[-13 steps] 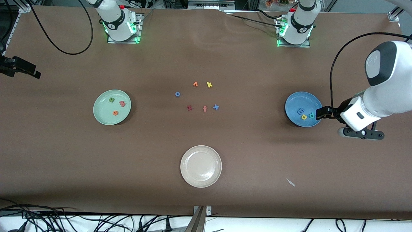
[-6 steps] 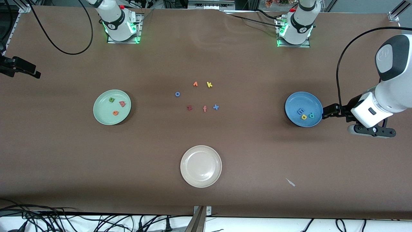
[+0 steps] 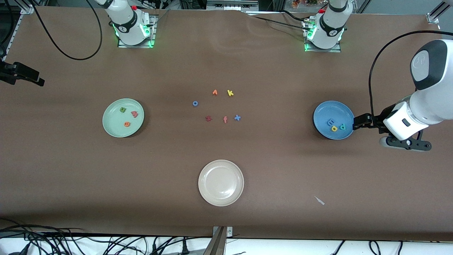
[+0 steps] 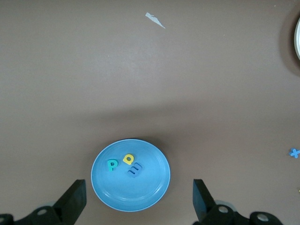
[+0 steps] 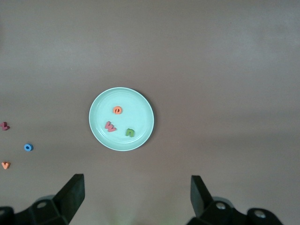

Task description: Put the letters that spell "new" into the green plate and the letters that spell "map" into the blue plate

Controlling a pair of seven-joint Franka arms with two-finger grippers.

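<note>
Three letters, green "n" (image 3: 122, 109), orange "e" (image 3: 126, 124), pink "w" (image 3: 134, 113), lie in the green plate (image 3: 113, 124); "m" (image 3: 330, 122), "a" (image 3: 334, 128), "p" (image 3: 342, 126) in the blue plate (image 3: 327, 109). Left gripper (image 3: 354, 124) hangs released beside its rim (a low swing might nudge it); right gripper (image 5: 136, 199), spread wide, waits above the green plate.

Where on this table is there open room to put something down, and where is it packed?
Bare brown table lies between the green plate and the loose letters, between those letters and the blue plate, and on each side of the cream plate. It is crowded at the loose letters mid-table and inside both colored plates.
</note>
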